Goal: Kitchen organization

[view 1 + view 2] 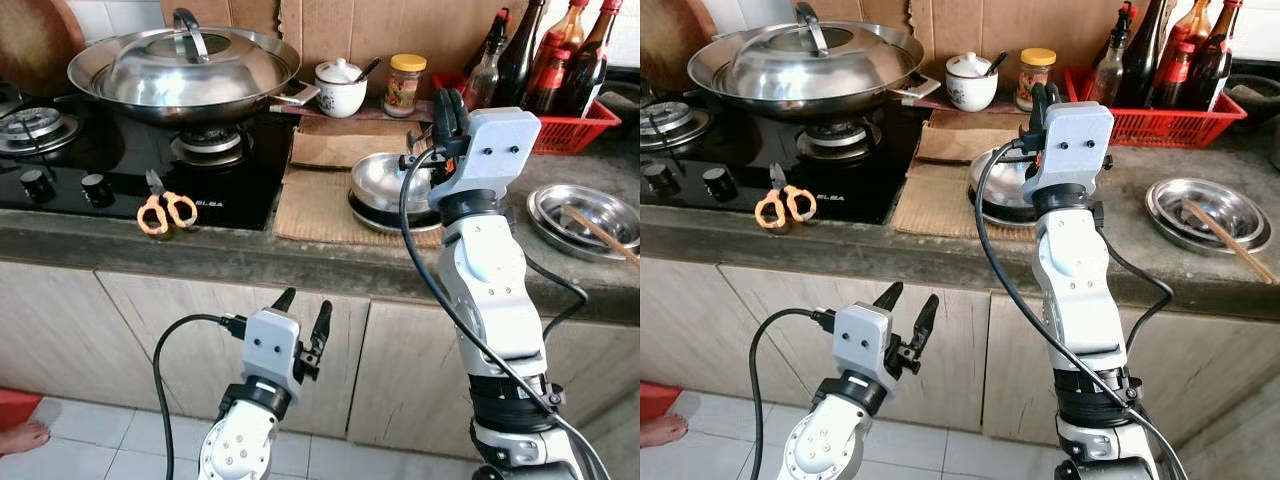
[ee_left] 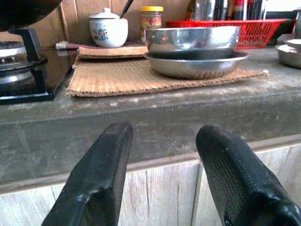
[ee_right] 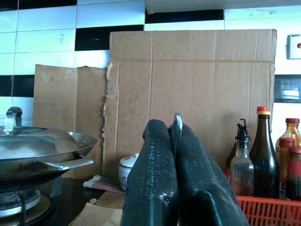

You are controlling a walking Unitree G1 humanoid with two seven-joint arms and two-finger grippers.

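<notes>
Right gripper: raised over counter, fingers pinched on thin metal rim.
Left gripper: fingers apart, low before cabinet.

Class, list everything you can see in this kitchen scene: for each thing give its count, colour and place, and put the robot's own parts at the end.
Wok with lid: one, silver, on the hob's right burner.
Hob: one, black, at the worktop's left.
Scissors: one pair, orange handles, on the hob's front edge.
Lidded pot: one, white, at the cardboard backing.
Jar: one, yellow lid, beside the pot.
Stacked bowls: silver, on a woven mat.
Basket: one, red, holding dark bottles.
Dishes: two, silver, at the worktop's right, with a wooden stick in them.
Right gripper: black fingers, raised above the bowls, closed on a thin metal piece.
Left gripper: black fingers, open, low before the cupboards.
</notes>
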